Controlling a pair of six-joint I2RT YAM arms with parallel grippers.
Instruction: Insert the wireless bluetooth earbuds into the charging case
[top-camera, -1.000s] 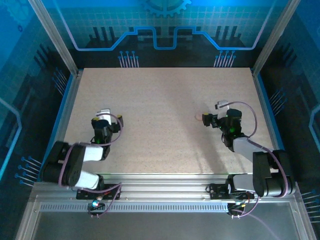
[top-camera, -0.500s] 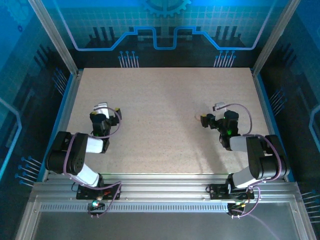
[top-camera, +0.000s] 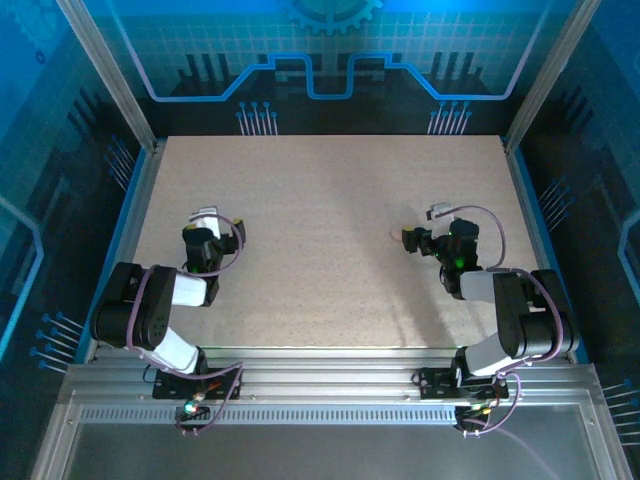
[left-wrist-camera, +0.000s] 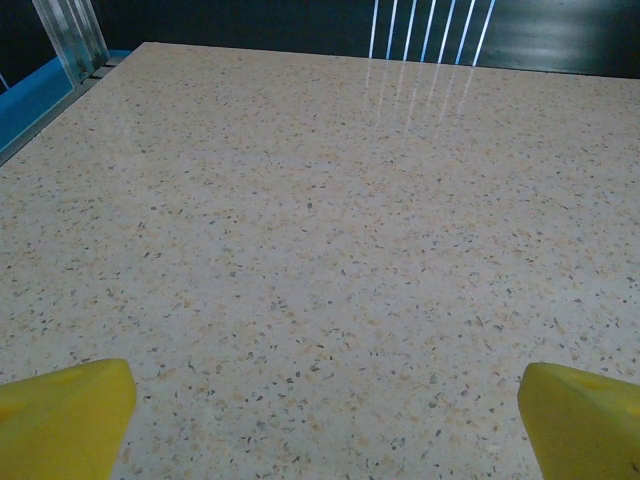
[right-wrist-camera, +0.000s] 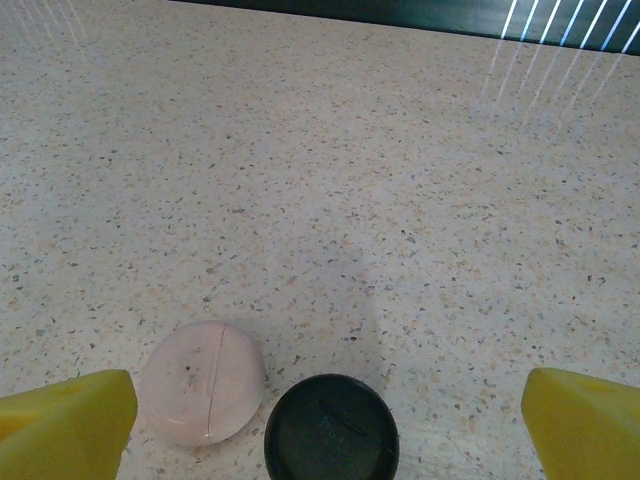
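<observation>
Left end effector (top-camera: 215, 226) sits low over the left half of the speckled worktop (top-camera: 330, 200), pointing away from the arm bases. In its wrist view the two yellow fingers (left-wrist-camera: 62, 415) stand in the bottom corners, far apart, so it is wide open with only bare worktop between them

Right end effector (top-camera: 420, 228) sits over the right half, angled toward the middle of the worktop. Its yellow fingers (right-wrist-camera: 66, 424) are spread just as wide, open and gripping nothing. Between those fingers, on the worktop, two small round things lie side by side. One is a pink round disc (right-wrist-camera: 203, 383) at the left of that view, with a fine seam running across its top. The other is a black round disc (right-wrist-camera: 331, 428) to its right, partly cut off by the lower edge of the picture. The two discs are just beside each other; whether they touch I cannot tell. The pink one lies close by the finger at the left of that view, and the black one is well apart from the finger at the right. From above, the pink disc shows as a pale spot just past the tip of the right end effector, toward the centre

Whether either disc is the charging case I cannot tell, and where the earbuds lie I cannot tell either
</observation>
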